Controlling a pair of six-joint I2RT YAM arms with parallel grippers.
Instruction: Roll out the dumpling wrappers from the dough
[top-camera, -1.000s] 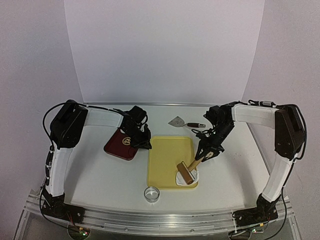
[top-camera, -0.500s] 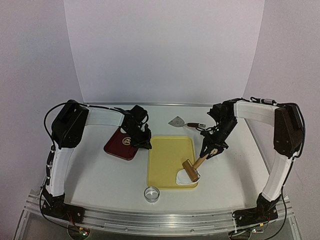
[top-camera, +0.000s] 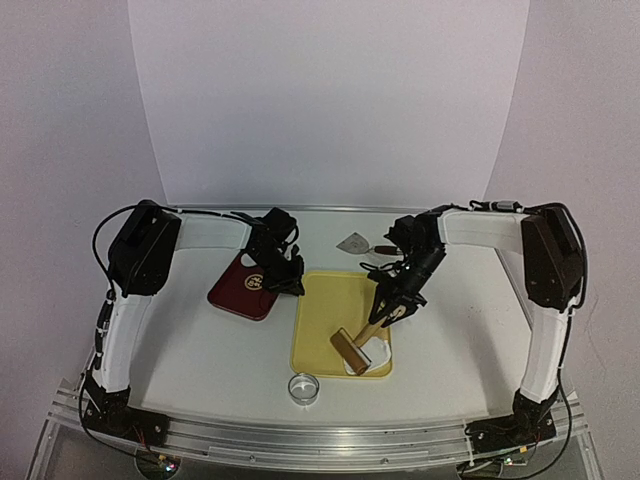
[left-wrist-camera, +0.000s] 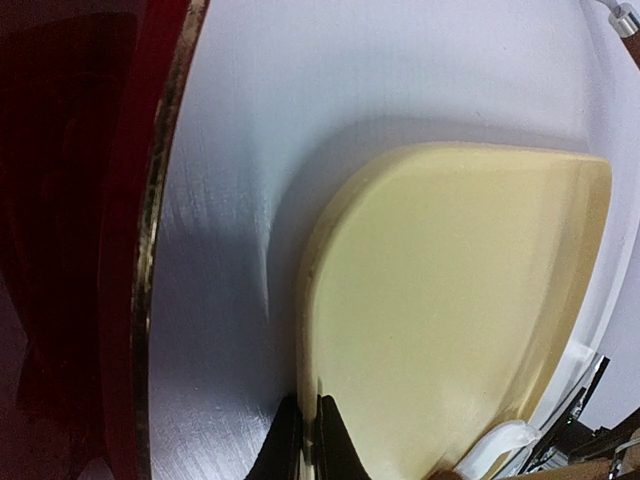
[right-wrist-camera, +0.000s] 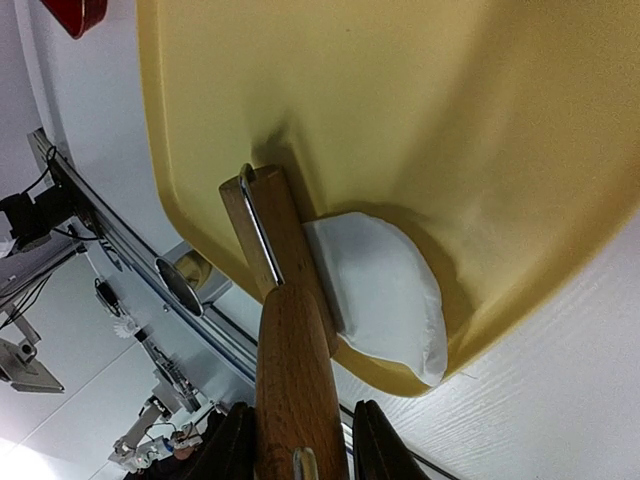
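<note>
The right claw is clamped on the roller's wooden handle. The dough, a flattened white lump, lies in the tray's near-right corner, on the bases' side of that claw. The roller head, set crosswise to the handle, touches its left edge. The right arm is nearer, so the next pass probably runs leftward. The left claw, closed, sits at the tray's far-left corner.
</note>
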